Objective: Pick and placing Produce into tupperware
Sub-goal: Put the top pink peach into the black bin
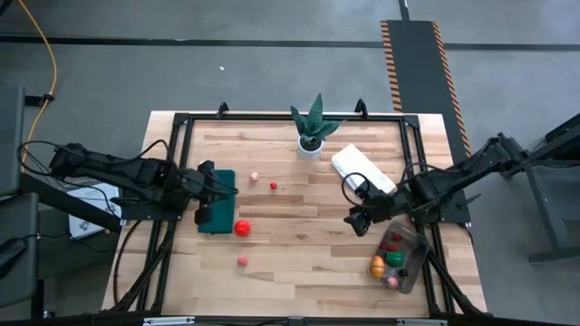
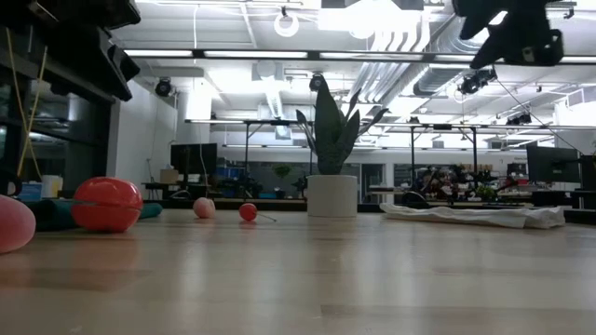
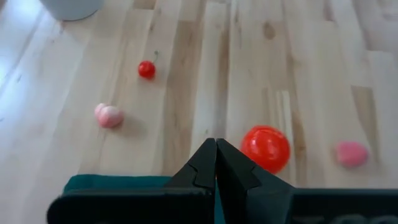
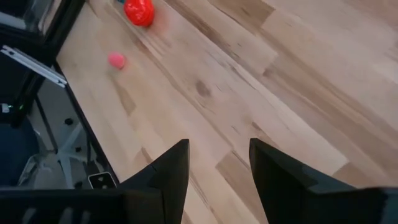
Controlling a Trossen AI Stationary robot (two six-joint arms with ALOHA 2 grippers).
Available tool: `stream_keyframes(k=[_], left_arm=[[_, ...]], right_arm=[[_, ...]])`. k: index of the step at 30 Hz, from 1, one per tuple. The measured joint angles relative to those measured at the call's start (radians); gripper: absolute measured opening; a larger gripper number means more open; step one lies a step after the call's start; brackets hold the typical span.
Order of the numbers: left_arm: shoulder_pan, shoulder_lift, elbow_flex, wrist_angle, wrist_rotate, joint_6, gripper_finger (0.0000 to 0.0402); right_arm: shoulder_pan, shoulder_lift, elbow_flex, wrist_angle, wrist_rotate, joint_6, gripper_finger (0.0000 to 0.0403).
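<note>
Tupperware [image 1: 406,269], clear greyish rounded rectangular plastic, holds red, green, orange, pink toy produce [image 1: 391,257].
Right gripper [image 1: 356,223] fingers apart, empty; left gripper [image 1: 201,215] pinched together.

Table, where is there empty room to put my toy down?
Bare wood fills the middle, between the red tomato and the right gripper, and the near edge past the pink fruit. It is crowded by the plant, cloth and tupperware.
</note>
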Motion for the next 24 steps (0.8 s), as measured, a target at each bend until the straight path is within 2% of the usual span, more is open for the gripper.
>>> stream_keyframes(k=[6, 17, 24], left_arm=[[0.139, -0.001, 0.000, 0.001, 0.056, 0.020, 0.0011], [0.371, 0.037, 0.000, 0.051, 0.172, 0.191, 0.0103], [0.499, 0.129, 0.000, 0.114, 0.279, 0.297, 0.0113]], right_arm=[[-0.058, 0.000, 0.000, 0.019, -0.053, -0.079, 0.0158], [-0.123, 0.000, 0.000, 0.024, -0.088, -0.157, 0.0158], [-0.155, 0.000, -0.001, 0.027, -0.102, -0.183, 0.0158]])
